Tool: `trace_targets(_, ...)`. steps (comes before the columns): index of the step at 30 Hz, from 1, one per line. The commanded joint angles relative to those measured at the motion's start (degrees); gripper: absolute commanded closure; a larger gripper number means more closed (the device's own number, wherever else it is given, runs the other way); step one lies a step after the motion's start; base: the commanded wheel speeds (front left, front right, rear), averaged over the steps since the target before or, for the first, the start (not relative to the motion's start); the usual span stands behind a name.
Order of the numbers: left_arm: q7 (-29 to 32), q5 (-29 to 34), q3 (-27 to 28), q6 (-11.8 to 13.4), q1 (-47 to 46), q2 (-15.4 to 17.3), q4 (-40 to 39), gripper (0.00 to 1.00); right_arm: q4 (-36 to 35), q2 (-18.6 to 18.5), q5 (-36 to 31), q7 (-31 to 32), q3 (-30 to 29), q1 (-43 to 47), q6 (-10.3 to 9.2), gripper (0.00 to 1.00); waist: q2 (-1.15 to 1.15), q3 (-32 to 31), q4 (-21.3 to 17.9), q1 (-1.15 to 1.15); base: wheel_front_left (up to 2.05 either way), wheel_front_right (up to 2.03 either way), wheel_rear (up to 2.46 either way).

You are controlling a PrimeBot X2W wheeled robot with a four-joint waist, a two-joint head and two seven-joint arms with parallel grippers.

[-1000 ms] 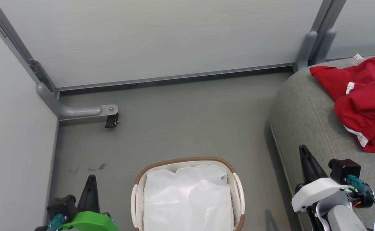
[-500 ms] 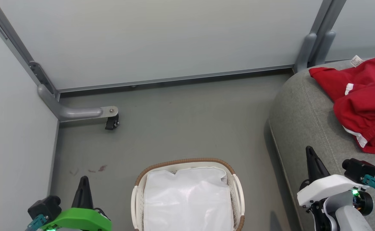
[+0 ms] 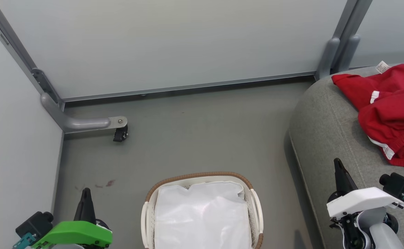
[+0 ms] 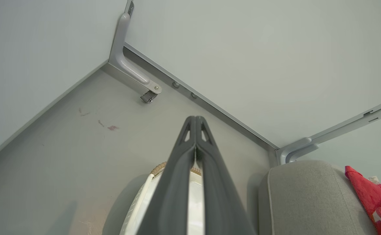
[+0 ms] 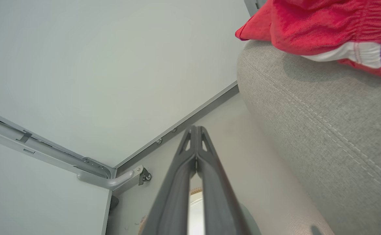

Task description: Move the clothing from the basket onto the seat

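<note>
Resting at right, the red garment [image 3: 392, 114] lies on the seat [image 3: 326, 138]; the basket [image 3: 202, 175], bottom centre, holds its liner [image 3: 202, 214]. Your left gripper [image 3: 85, 192] and right gripper [image 3: 337, 162] are closed, empty. Transfer looks unfinished; verify the basket.

Oval white plastic basket [image 3: 202, 175], brown woven rim, upright near centre, white liner [image 3: 202, 214] inside. Crumpled red white-trimmed garment [image 3: 394, 117] lying on light-grey fabric seat [image 3: 326, 138], right.
</note>
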Motion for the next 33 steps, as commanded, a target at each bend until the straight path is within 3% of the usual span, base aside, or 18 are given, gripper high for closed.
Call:
trace_targets(1, 0.5, -2.0, 0.5, -0.4, -1.5, 0.3, -1.2, 1.00, -1.2, -0.4, 2.2, 0.5, -0.3, -0.2, -0.01, 1.00, 0.00, -0.1, 0.0, 0.00, 0.00, 0.00, 0.00)
trace_targets(33, 6.4, -22.8, 2.9, -1.1, -2.6, 0.4, -4.2, 1.00, -4.5, -0.6, 24.2, 6.4, -1.6, 1.2, -0.02, 1.00, 0.00, -1.1, -0.3, 0.00, 0.00, 0.00, 0.00)
